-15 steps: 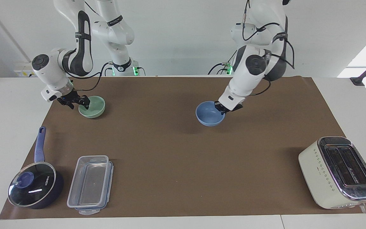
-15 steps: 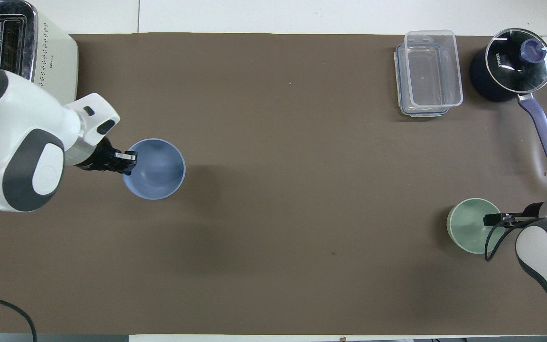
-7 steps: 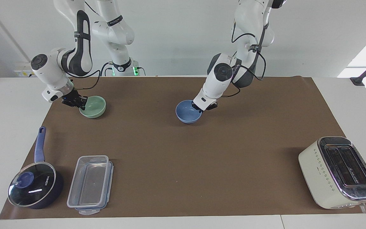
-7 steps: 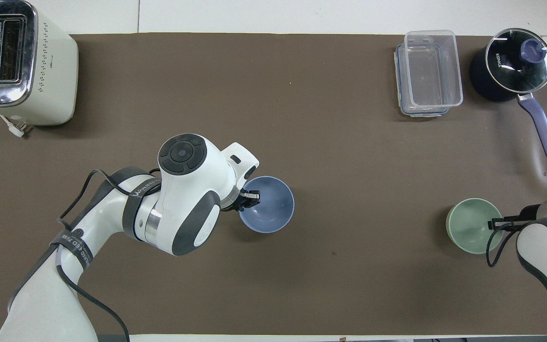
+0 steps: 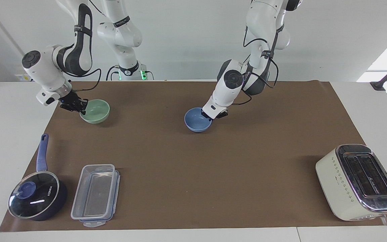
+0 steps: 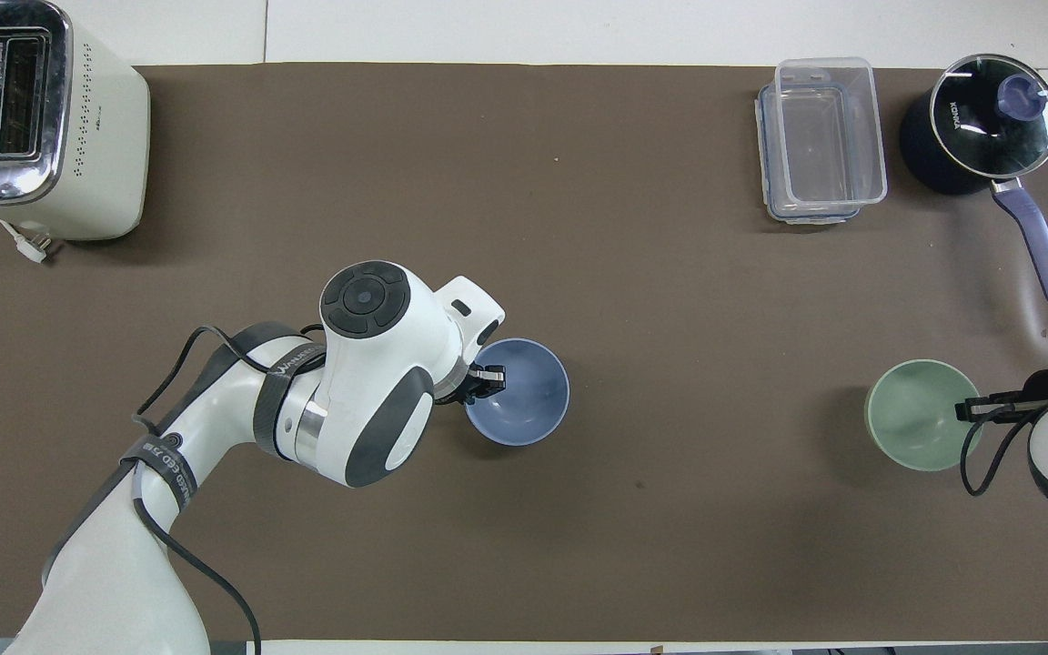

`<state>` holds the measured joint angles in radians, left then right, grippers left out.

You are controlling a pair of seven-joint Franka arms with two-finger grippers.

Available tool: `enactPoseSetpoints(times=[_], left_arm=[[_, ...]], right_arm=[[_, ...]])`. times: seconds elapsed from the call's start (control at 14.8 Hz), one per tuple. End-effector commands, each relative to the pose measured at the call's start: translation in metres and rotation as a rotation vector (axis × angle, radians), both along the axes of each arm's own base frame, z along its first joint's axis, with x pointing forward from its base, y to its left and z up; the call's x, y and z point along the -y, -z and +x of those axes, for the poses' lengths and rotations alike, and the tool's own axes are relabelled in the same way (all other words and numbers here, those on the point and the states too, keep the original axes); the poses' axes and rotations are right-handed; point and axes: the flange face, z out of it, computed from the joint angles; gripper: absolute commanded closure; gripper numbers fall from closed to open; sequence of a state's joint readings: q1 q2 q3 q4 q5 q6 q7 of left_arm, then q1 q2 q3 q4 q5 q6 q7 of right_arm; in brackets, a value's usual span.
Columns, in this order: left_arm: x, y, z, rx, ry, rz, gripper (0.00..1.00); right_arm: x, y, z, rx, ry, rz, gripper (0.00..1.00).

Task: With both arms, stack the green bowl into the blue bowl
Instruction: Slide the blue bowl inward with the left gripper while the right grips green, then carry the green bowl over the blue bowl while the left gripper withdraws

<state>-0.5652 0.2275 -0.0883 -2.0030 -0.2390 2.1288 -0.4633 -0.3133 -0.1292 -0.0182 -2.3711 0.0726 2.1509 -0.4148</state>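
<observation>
The light-blue bowl (image 5: 197,121) (image 6: 524,396) is near the middle of the brown mat, low over it or on it. My left gripper (image 5: 214,115) (image 6: 486,377) is shut on its rim, on the side toward the left arm's end. The pale green bowl (image 5: 96,112) (image 6: 913,428) is at the right arm's end of the mat, near the robots. My right gripper (image 5: 76,105) (image 6: 972,409) is shut on its rim at the side toward the mat's edge. I cannot tell whether the green bowl touches the mat.
A cream toaster (image 5: 358,181) (image 6: 33,118) stands far from the robots at the left arm's end. A clear plastic container (image 5: 95,194) (image 6: 820,136) and a dark blue lidded saucepan (image 5: 35,198) (image 6: 988,123) stand far from the robots at the right arm's end.
My left gripper carried the blue bowl from the left arm's side to the mat's middle and has nearly stopped. My right gripper closed on the green bowl's rim and shifted it slightly outward.
</observation>
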Motion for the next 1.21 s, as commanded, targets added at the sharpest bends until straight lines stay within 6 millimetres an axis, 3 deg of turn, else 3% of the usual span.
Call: enactPoseSetpoints(times=[0.0,0.13,0.27,0.47,0.67,0.81,0.94,1.15], left_arm=[[0.004,0.002,-0.007,0.000,0.003,-0.021,0.00],[0.003,-0.005,-0.006,0.000,0.006,-0.023,0.00],[-0.010,-0.030,0.002,-0.008,-0.007,-0.023,0.00],[-0.075,-0.084,0.050,-0.012,-0.071,-0.019,0.00],[-0.172,-0.128,0.098,-0.006,-0.078,-0.011,0.00],[-0.222,-0.153,0.114,0.011,-0.073,0.014,0.00],[-0.254,-0.172,0.118,0.035,-0.063,0.060,0.00],[-0.279,-0.201,0.117,0.068,-0.066,0.099,0.00]], right_arm=[[-0.031,-0.016,0.010,0.024,0.027,0.037,1.00],[-0.060,-0.016,0.017,0.013,0.061,0.034,1.00],[-0.099,-0.016,0.023,0.004,0.082,0.028,1.00],[-0.156,-0.018,0.028,-0.001,0.124,0.044,1.00],[-0.229,-0.025,0.033,0.054,0.158,0.119,1.00],[-0.269,-0.033,0.038,0.062,0.172,0.135,1.00],[-0.301,-0.032,0.038,0.056,0.173,0.144,1.00],[-0.369,-0.026,0.040,0.072,0.177,0.204,1.00]])
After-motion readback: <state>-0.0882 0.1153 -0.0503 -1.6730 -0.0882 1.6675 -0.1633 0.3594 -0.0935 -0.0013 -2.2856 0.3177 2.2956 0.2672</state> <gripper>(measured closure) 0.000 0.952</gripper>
